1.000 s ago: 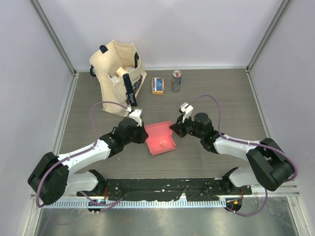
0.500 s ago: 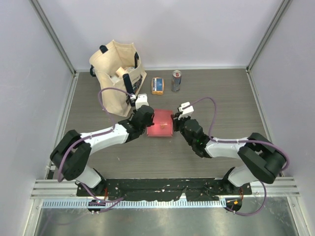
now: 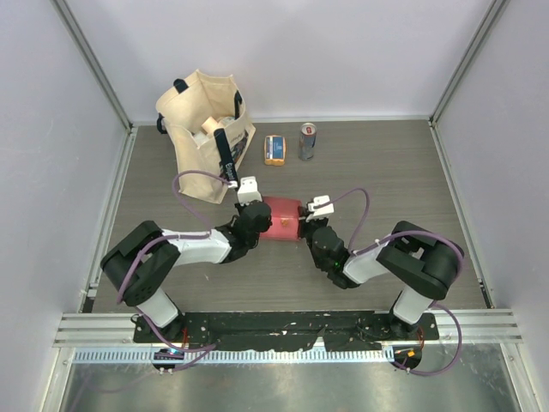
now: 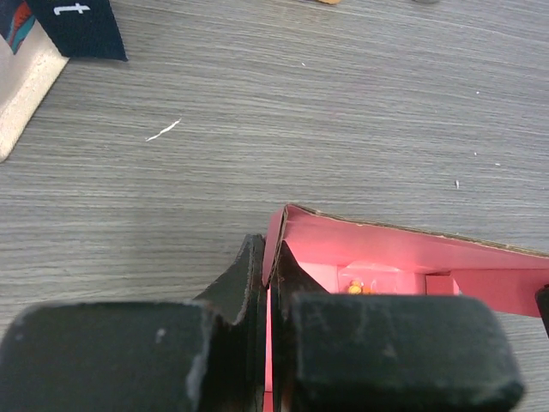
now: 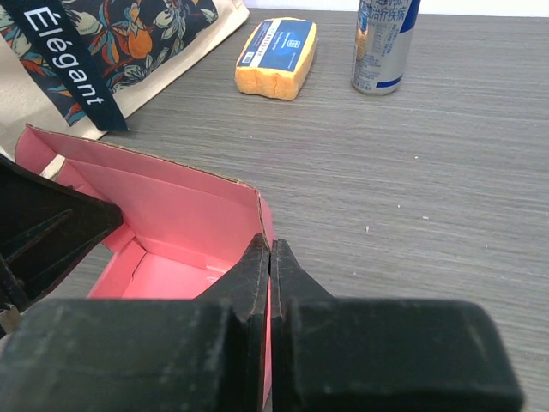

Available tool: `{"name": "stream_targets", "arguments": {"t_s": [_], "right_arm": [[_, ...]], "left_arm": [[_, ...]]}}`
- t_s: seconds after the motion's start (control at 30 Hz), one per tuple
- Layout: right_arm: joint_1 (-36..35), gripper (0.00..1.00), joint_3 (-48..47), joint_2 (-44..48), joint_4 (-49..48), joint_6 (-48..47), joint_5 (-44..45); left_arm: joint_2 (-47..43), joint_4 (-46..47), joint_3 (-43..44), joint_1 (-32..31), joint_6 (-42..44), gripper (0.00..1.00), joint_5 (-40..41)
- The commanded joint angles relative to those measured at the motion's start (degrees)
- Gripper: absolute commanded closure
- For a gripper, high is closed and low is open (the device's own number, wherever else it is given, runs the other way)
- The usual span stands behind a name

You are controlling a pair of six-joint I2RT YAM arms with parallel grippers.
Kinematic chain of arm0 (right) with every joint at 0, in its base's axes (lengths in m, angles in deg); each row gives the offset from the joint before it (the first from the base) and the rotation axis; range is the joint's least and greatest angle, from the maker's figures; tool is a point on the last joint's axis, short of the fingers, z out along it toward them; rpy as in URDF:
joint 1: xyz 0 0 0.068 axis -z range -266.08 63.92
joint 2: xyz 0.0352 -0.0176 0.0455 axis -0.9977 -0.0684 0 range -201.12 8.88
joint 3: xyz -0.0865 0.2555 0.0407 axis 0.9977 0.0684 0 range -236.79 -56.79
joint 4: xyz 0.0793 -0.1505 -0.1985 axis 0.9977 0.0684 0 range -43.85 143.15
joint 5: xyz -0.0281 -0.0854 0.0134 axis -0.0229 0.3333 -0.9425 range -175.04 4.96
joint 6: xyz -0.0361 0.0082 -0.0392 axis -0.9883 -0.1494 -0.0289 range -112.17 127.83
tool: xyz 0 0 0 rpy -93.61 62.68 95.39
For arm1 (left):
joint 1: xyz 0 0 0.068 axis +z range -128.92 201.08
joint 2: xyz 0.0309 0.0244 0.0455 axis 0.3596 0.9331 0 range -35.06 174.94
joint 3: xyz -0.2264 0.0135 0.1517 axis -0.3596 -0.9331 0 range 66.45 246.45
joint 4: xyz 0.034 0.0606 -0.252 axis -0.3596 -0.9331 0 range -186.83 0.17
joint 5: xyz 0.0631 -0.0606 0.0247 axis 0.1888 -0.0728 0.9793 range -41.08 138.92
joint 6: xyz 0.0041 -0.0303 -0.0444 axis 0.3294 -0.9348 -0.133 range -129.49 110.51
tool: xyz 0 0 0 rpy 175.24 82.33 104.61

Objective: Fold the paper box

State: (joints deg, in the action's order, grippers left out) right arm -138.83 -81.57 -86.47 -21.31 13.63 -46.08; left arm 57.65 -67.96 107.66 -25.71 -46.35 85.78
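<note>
The paper box (image 3: 283, 218) is a small pinkish-red card box, open towards the arms, in the middle of the table. My left gripper (image 3: 259, 220) is shut on its left wall; in the left wrist view the wall (image 4: 276, 239) sits pinched between the fingers (image 4: 242, 275). My right gripper (image 3: 306, 225) is shut on its right wall, seen in the right wrist view (image 5: 268, 225), with the box's pink inside (image 5: 163, 215) to the left. The box's underside is hidden, so I cannot tell if it rests on the table.
A beige tote bag (image 3: 206, 129) with a dark strap stands at the back left. A small orange-and-blue packet (image 3: 274, 149) and a drink can (image 3: 308, 140) stand behind the box. Metal frame posts border the table on both sides.
Both grippers have carried the box away from the arms' bases toward the back. The box has gone from lying open and tilted to a low block held between the two grippers.
</note>
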Motion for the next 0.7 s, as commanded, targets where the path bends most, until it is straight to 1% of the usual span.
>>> {"name": "stream_targets", "arguments": {"t_s": [0.0, 0.2, 0.33, 0.37, 0.4, 0.43, 0.53, 0.63, 0.67], "right_arm": [[-1.56, 0.99, 1.83, -1.59, -9.79, 0.35, 9.28], [-3.84, 0.96, 3.24, -3.43, -11.11, 3.33, 12.28], [-5.95, 0.96, 3.42, -2.39, -8.57, 7.46, 18.24], [-6.31, 0.96, 3.07, -1.69, -5.08, 8.86, 19.13], [-6.66, 0.96, 2.54, -0.20, -2.61, 12.36, 19.83], [-7.45, 0.96, 0.97, 0.42, 3.42, 14.13, 21.23], [-8.59, 0.94, -2.54, 1.22, 12.84, 19.24, 23.43], [-9.30, 0.94, -3.35, 0.69, 15.34, 20.91, 25.64], [-9.65, 0.94, -3.26, 0.52, 15.60, 21.18, 25.12]], "left_arm": [[-0.07, 7.13, -2.45, 0.12, -1.11, 1.00, 6.56], [-0.24, 9.86, -4.91, -0.68, -0.58, 1.00, 5.68], [-0.86, 11.18, -7.02, -0.85, -1.19, 1.00, 4.19], [-0.95, 11.44, -7.63, -0.94, -1.28, 1.00, 4.01], [-1.21, 11.62, -7.90, -1.11, -1.28, 1.00, 3.92], [-1.21, 12.31, -8.25, -1.38, -1.37, 1.00, 3.83], [-1.56, 12.85, -9.04, -1.64, -1.98, 1.00, 3.13], [-2.44, 13.81, -10.09, -1.82, -2.51, 1.00, 2.51], [-2.53, 14.16, -10.71, -1.82, -2.77, 1.00, 1.99]]}}
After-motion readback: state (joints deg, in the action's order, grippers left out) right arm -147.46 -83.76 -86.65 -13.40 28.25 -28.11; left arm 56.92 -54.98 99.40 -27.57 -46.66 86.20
